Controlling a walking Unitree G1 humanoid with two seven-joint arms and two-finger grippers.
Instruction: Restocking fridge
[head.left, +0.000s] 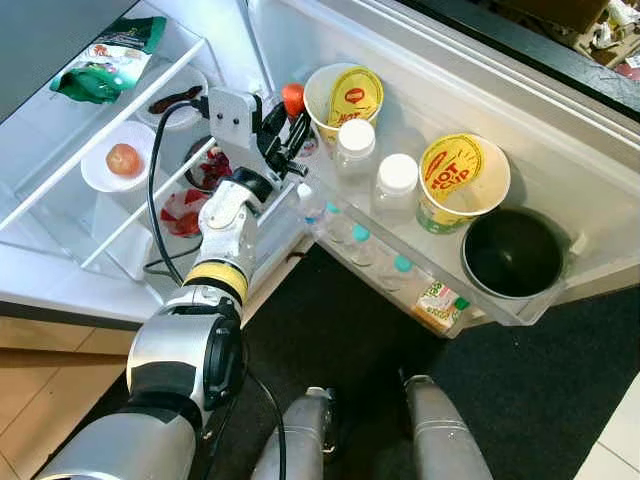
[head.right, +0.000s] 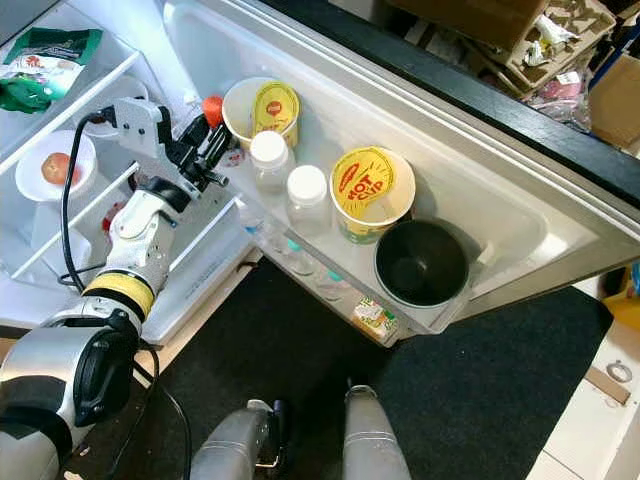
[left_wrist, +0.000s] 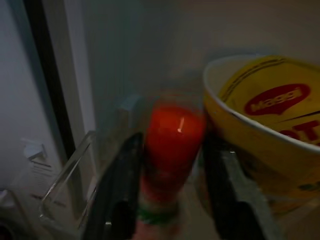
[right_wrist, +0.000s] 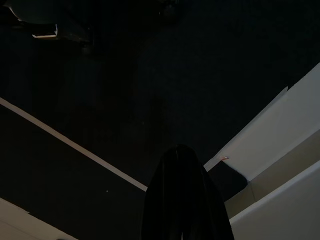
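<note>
Step in hand: you are placing the red bottle (left_wrist: 172, 150) in the door shelf (head.left: 470, 295); this is a judgement from the pose.
Left gripper (head.left: 283, 135): it is at the hinge-side end of the door shelf, its two black fingers (left_wrist: 117, 195) set wide, one on each side of the bottle. Whether the pads press the bottle, you cannot tell from the blurred left wrist view.
Red bottle: it stands upright in the end corner of the shelf, just beside the first yellow cup (head.left: 343, 98).
Door shelf, along its length: first cup, two white-capped jars (head.left: 356, 148), second yellow cup (head.left: 460, 180), black bowl (head.left: 512, 252) at the far end.
Right gripper (right_wrist: 185, 200): it hangs idle over the dark mat (head.left: 540, 390); you cannot tell its finger state.
Next move: if the bottle is seated, you need the fingers clear of it, then a straight withdrawal that avoids the cup rim.
Risk: a sideways pull would likely tip the bottle.
</note>
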